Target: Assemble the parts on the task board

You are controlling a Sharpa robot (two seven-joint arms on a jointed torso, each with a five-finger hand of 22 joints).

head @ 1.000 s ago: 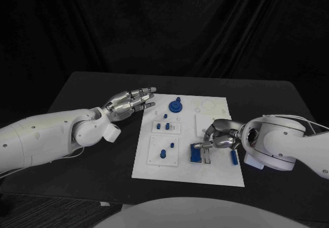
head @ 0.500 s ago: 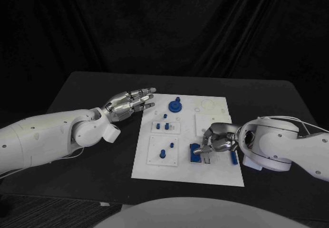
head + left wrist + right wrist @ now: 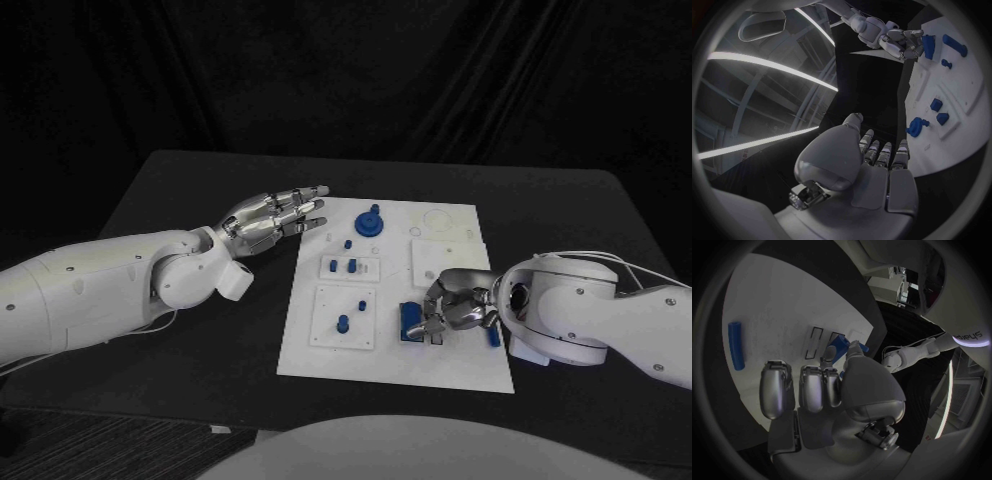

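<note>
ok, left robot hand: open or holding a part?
Open. The left robot hand hovers beside the board, fingers extended, nothing in it; the wrist view shows the same.

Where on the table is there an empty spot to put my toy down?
Bare black table lies right of the task board, beyond the right hand, and in front of the board's near edge. The near right part of the board is crowded: that hand sits over blue parts. The left hand hovers by the board's far left corner.
</note>
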